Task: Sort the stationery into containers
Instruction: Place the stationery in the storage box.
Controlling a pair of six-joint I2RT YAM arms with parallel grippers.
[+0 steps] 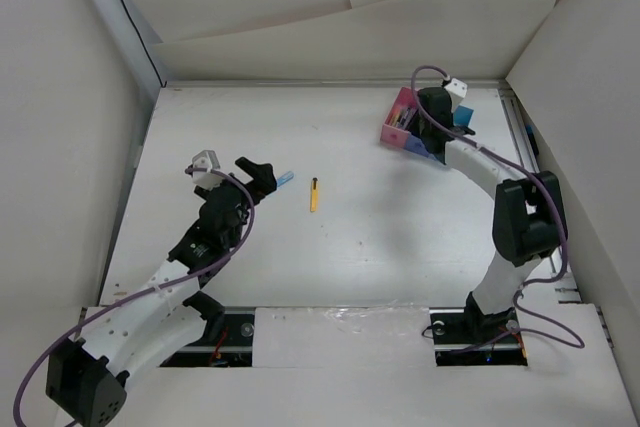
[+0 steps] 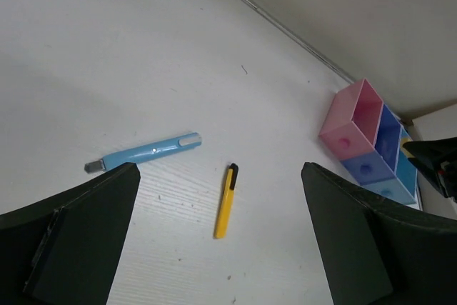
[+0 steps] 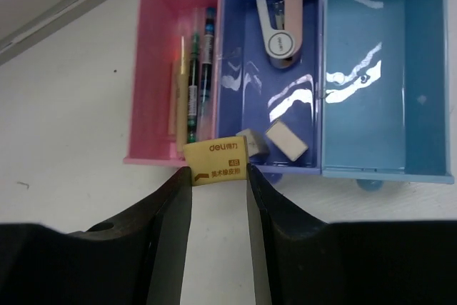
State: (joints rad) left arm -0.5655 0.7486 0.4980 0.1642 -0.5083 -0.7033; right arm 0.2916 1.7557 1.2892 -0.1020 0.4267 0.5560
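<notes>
Surface: white tabletop (image 1: 380,247), boxed in by pale paper walls (image 1: 300,7) (creased at the back).
left gripper (image 2: 220,168): left of centre in the overhead view, pointing towards the middle of the table. Its two dark fingers (image 2: 86,233) fill the bottom corners of its own wrist view, spread wide with nothing between them.
light blue pen (image 2: 146,153): flat on the table at middle left of the left wrist view, just above the left finger. From overhead it lies just beside the gripper's tip.
yellow pen (image 2: 226,201): flat on the table, right of the light blue pen and apart from it, black end towards the top of the frame.
tray (image 1: 398,130): upper right of the overhead view, near the back wall (three joined compartments: pink, dark blue, cyan).
right gripper (image 3: 218,180): over the tray's lower rim in its wrist view, pinching a tan-sleeved eraser (image 3: 216,161) between both fingers. The eraser sits where the pink and dark blue compartments meet.
pink compartment (image 3: 158,33): thin pens (image 3: 196,83) lie lengthwise inside, one teal and black (the others are hard to tell apart).
dark blue compartment (image 3: 235,48): a small white stapler (image 3: 280,33) at the top, two pale blocks (image 3: 287,141) at the lower edge.
</notes>
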